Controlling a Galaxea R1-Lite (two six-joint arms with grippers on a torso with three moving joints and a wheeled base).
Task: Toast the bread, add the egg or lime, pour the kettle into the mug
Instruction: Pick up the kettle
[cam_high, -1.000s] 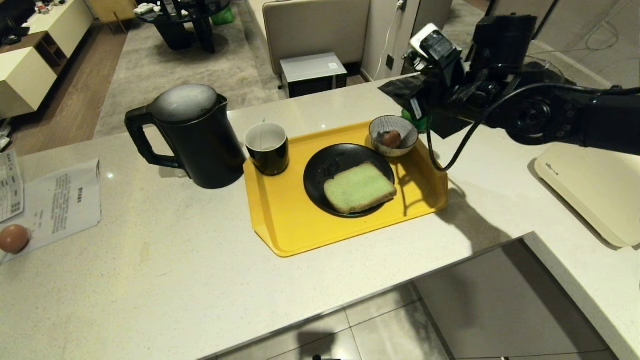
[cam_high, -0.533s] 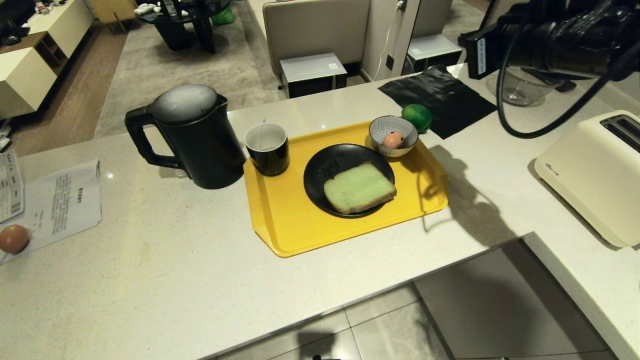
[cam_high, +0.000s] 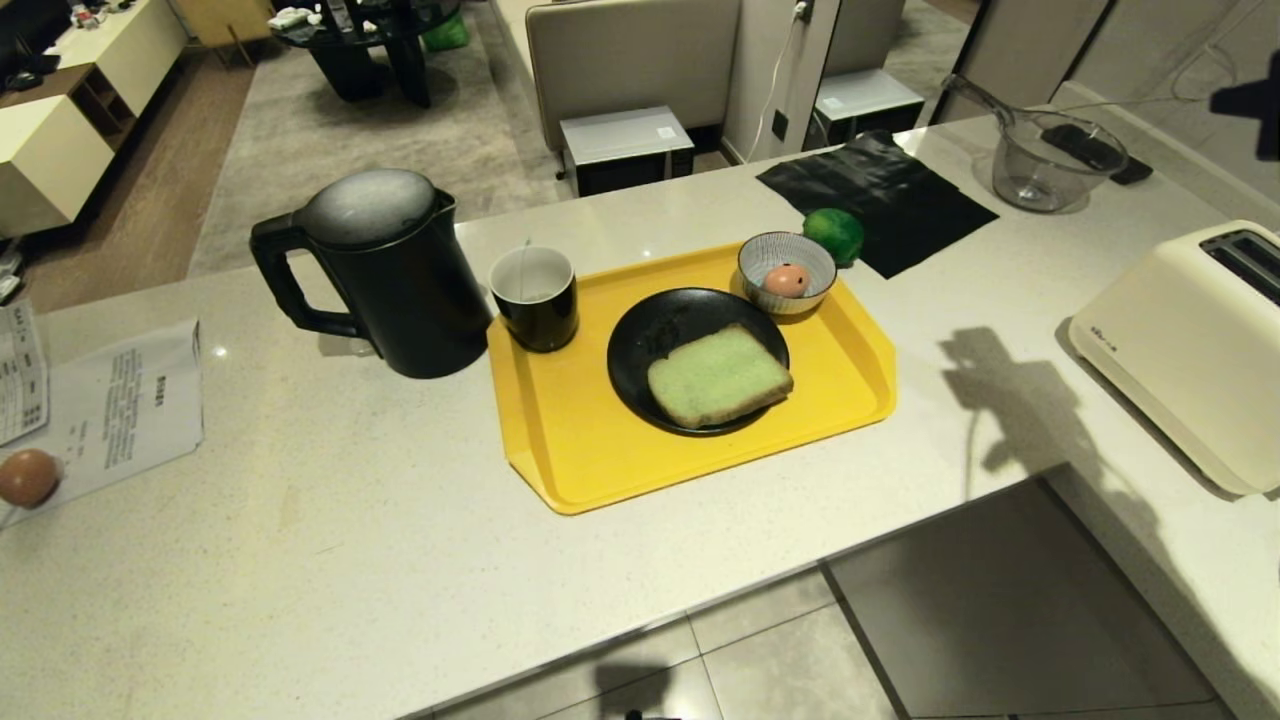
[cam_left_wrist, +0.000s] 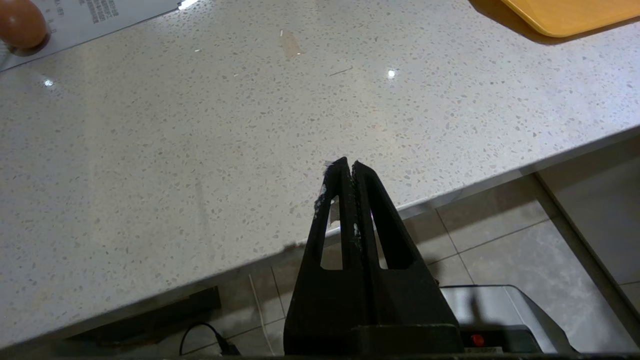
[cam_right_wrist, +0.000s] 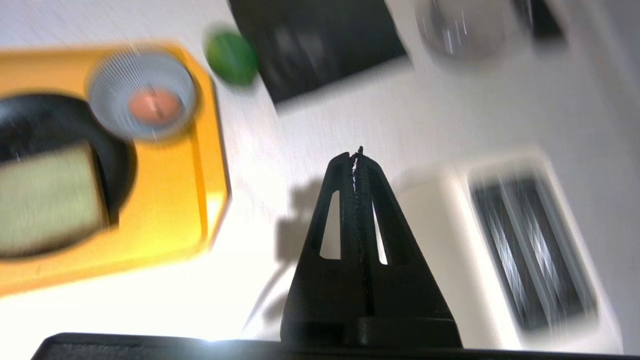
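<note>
Jaws: both pairs closed, empty | right gripper (cam_right_wrist: 356, 152) view blurred | egg (cam_high: 787, 280) in bowl (cam_high: 760, 262)

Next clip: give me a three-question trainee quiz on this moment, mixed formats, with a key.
1. True or false: the bread lies on the black plate.
2. What sits in the striped bowl? A) the lime B) the egg C) nothing
3. Fill in: the mug stands on the yellow ____, beside the kettle.

Key: 1 true. 2 B: the egg is inside; the lime rests on the counter behind the bowl. 3 tray.
</note>
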